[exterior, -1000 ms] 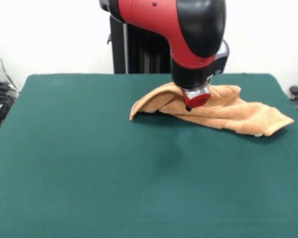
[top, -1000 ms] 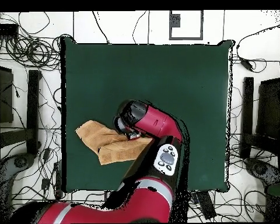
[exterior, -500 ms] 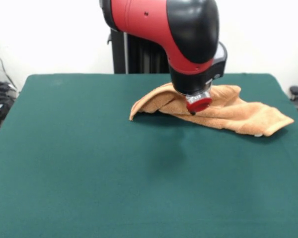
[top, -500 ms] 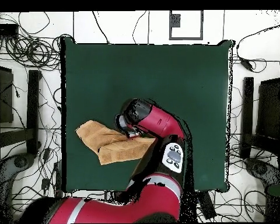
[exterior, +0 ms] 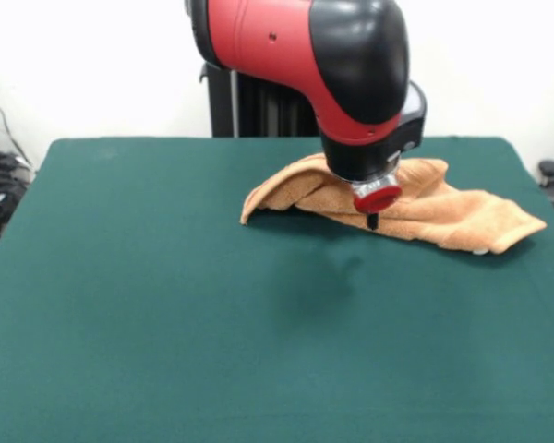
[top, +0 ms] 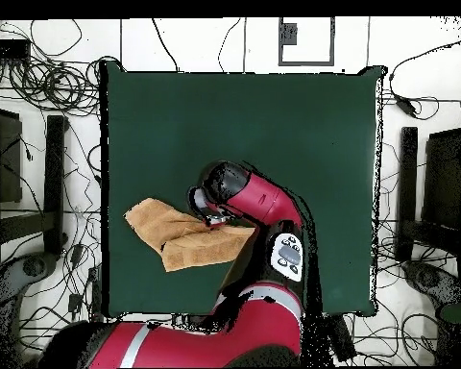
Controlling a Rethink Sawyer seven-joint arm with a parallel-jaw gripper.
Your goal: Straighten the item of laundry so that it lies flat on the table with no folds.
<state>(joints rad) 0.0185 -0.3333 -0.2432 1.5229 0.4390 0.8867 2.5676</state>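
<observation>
Towel (exterior: 415, 208): crumpled and folded over itself, upper right of the front view on the green table (exterior: 166, 323), one end reaching toward the table's right edge. Gripper (exterior: 373, 220): hangs low over the towel's middle fold; I cannot tell whether it is parted or closed. Risk, as I judge it: pinching two layers would drag the fold along; nothing else obstructs me.

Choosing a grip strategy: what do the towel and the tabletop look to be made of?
The towel looks like soft orange-tan terry cloth: a nubbly, matte surface that slumps in rounded folds. The table top seems felt-like dark green fabric, flat, matte, without glare, though the weave is not discernible.
</observation>
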